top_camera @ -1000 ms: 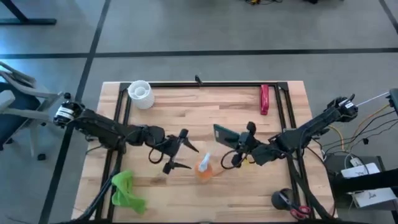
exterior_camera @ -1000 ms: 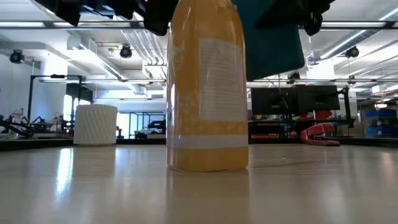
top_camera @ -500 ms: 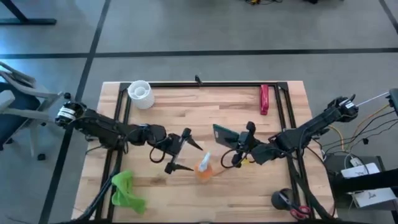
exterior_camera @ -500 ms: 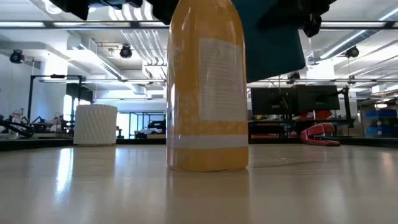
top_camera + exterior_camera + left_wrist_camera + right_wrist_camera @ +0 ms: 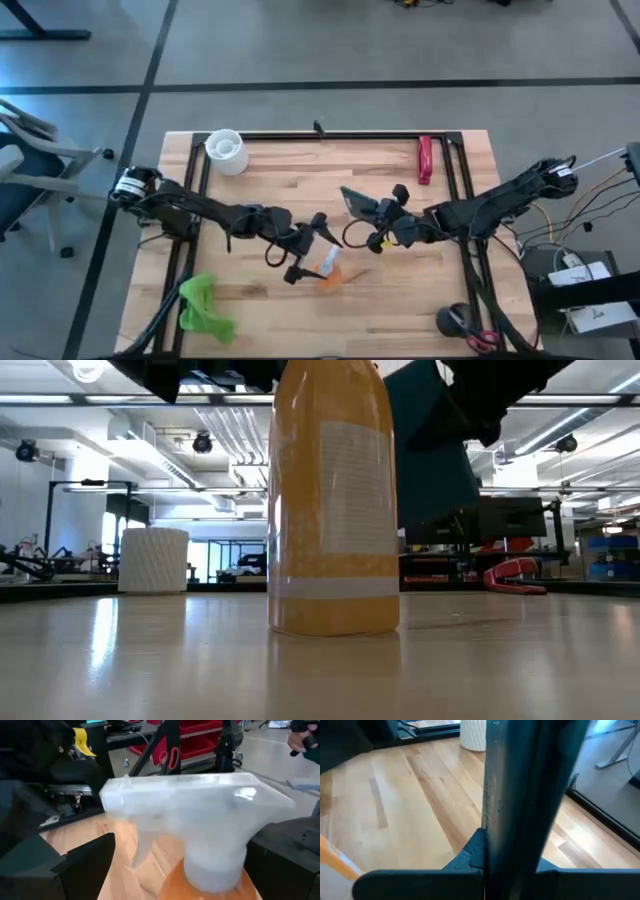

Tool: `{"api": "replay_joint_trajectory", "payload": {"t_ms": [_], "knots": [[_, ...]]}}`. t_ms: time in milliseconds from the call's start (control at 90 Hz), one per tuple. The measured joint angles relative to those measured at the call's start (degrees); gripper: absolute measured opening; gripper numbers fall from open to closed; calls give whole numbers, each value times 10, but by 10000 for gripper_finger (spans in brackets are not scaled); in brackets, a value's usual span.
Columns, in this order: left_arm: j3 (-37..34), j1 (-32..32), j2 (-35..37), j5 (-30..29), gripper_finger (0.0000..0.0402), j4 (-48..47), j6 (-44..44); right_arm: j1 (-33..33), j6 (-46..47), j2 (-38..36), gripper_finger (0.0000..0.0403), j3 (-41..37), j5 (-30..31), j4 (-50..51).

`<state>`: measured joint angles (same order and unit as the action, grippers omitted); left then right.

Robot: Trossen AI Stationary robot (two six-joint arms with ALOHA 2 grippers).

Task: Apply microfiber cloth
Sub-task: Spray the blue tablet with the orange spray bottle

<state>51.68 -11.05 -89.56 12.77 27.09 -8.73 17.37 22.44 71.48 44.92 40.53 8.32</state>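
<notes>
Down in the lower left of the overhead picture, the microfiber cloth (image 5: 203,308) lies crumpled near the table's (image 5: 290,180) front left corner, well apart from both sets of fingers and touched by neither. Moving right, the left gripper (image 5: 304,252) sits low of centre, its fingers spread open on either side of the orange bottle (image 5: 331,263); from that arm's wrist camera the bottle's white trigger top (image 5: 200,815) fills the middle, with a dark finger (image 5: 85,870) at each lower corner and a gap showing between them and the top. In the level view the bottle (image 5: 333,500) stands upright, centre frame, on the wood. Further right in the overhead picture, the right gripper (image 5: 378,218) is clamped on a dark rectangular slab (image 5: 358,204), held above the table just right of centre; its wrist camera shows the slab's edge (image 5: 520,795) running up the middle. A white ribbed cup (image 5: 226,151) stands at upper left, a red tool (image 5: 425,159) at upper right.
</notes>
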Motion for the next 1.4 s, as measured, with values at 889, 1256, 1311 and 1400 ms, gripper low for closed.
{"api": "replay_joint_trajectory", "payload": {"t_ms": [889,1256,1311,1400], "knots": [[1,-3,-16,14,391,9,5,-2,-16,-59,3,-1,-31,-74],[1,-3,-16,12,389,13,7,-2,-36,-60,3,-1,-47,-108],[1,-3,-16,12,388,13,7,-2,-36,-60,3,-1,-47,-110],[1,-3,-16,12,383,13,9,-1,-43,-60,3,-1,-50,-122]]}}
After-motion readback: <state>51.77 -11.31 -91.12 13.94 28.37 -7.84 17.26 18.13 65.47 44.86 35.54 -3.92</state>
